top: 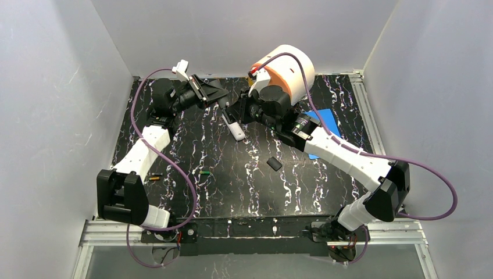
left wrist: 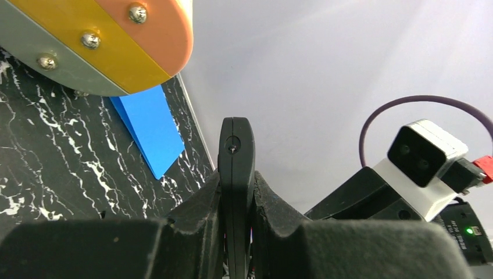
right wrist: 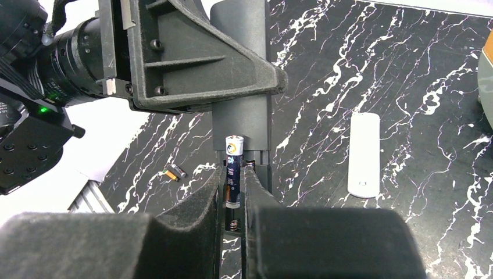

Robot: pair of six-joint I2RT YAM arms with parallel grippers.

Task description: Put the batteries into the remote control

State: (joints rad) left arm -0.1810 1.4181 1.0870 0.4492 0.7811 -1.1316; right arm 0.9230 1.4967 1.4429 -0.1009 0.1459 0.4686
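Blue battery (right wrist: 234, 170) over open black remote (right wrist: 245, 125)

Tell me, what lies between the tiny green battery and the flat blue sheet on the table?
One small black rectangular piece, lying loose; the top view shows it.

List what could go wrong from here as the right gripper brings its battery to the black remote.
The battery sits in a narrow pinch of the right gripper; pressed into the black remote, it may tilt or slip out. Only the left gripper holds that remote, so a push might twist it.
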